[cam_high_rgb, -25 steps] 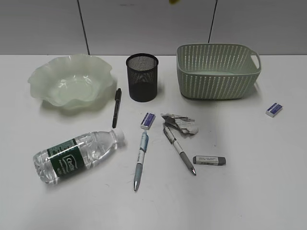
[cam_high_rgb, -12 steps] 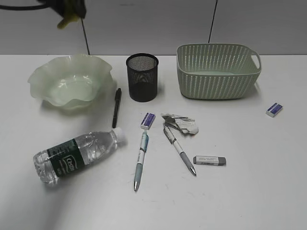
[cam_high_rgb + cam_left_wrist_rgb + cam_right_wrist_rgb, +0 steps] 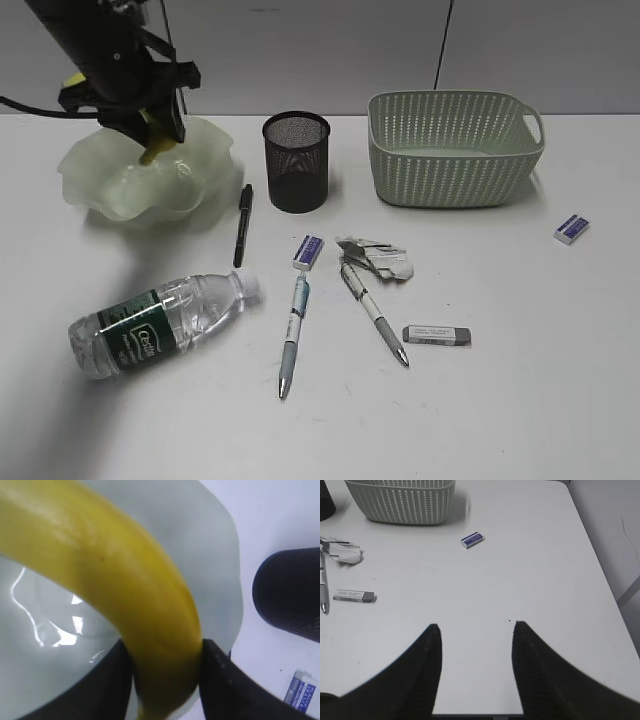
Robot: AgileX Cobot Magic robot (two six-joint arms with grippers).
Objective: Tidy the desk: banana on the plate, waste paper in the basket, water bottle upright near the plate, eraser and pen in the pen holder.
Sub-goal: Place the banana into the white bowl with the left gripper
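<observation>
Left gripper (image 3: 167, 680) clamped on banana (image 3: 115, 595), hovering over plate (image 3: 110, 185), not released yet; right gripper (image 3: 475, 655) open, empty above desk (image 3: 530, 570). Nothing placed so far. Left to do: waste paper (image 3: 378, 258) to basket (image 3: 455, 150), water bottle (image 3: 160, 325) upright, erasers and pens into pen holder (image 3: 296, 162).

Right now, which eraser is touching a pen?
The purple-and-white eraser in the middle, sitting at the top end of the blue pen. The grey eraser and the far-right eraser lie alone.
</observation>
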